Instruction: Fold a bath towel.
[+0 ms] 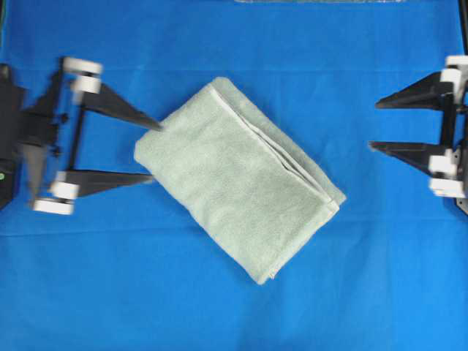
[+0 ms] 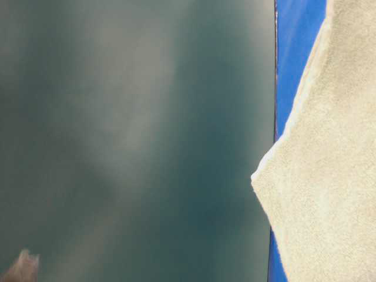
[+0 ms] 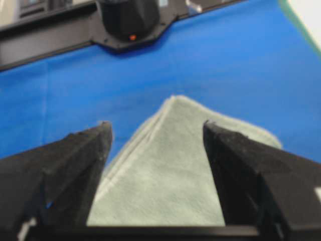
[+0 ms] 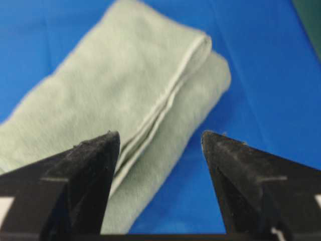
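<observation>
From overhead, my left claw (image 1: 152, 151) gapes wide, tips at the towel's (image 1: 238, 179) left edge, gripping nothing; my right claw (image 1: 376, 125) gapes empty, well apart. The folded towel lies mid-cloth (image 1: 219, 307), long axis running upper-left to lower-right. At table level, towel (image 2: 329, 176) fills the right. Left wrist: prongs straddle a towel (image 3: 170, 175) corner. Right wrist: towel (image 4: 125, 95) slants beyond my prongs.

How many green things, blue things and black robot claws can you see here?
Green: 1, the bath towel
Blue: 1, the blue cloth under it
Black: 2, the left gripper and the right gripper
Total: 4
</observation>
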